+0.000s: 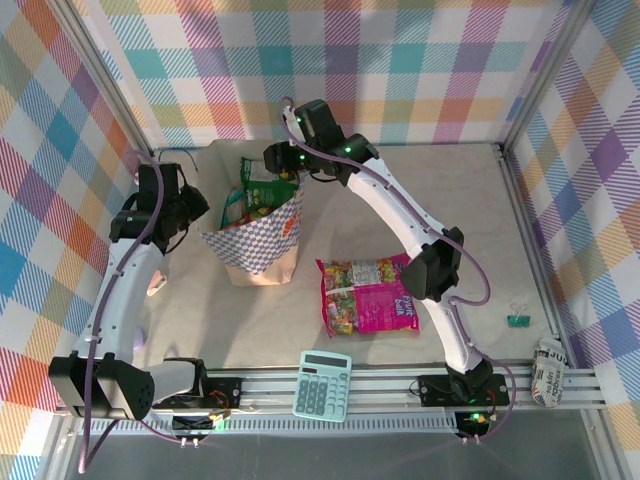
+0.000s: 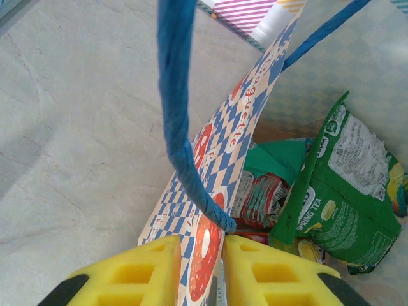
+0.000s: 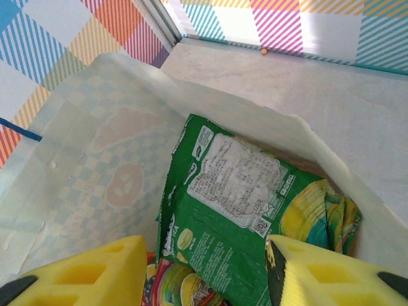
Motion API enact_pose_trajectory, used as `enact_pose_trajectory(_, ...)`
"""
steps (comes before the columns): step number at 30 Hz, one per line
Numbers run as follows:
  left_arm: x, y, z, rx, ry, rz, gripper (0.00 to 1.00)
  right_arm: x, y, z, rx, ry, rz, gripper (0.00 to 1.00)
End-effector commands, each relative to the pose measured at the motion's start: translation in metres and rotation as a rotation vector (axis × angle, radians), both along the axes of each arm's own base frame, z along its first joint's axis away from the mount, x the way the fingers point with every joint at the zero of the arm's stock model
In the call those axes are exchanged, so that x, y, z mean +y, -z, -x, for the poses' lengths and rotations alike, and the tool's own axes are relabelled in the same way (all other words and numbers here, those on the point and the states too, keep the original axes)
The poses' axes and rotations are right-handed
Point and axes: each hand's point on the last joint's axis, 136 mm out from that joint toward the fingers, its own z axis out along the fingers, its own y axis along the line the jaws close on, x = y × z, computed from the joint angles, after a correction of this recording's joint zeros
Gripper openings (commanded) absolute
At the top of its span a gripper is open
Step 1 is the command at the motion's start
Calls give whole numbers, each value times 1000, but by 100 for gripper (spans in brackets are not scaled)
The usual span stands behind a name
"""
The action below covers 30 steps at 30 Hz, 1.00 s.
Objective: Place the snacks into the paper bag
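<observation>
The paper bag stands upright at the table's middle left, mouth open. My left gripper is shut on its left wall, just below the blue cord handle. My right gripper hangs over the bag's mouth with its jaws open. A green snack packet lies loose in the bag under them, on top of red and teal packets. One more snack, a big magenta packet, lies flat on the table right of the bag.
A pale teal calculator lies at the near edge between the arm bases. A green binder clip and a crumpled printed object sit at the right. Checked walls close in the table on three sides.
</observation>
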Motion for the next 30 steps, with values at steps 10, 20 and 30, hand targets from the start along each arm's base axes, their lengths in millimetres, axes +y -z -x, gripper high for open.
enact_pose_trajectory(10,-4,-13,1,-21,31,28,29,-17,-100,63,-48,-136,-152,52)
enact_pose_trajectory(20,-6,-17,3,-27,34,34,30,-47,-104,90,-62,-128,-110,55)
enact_pose_trajectory(30,-6,-22,2,-27,32,36,30,-89,-86,116,-73,-52,-75,68)
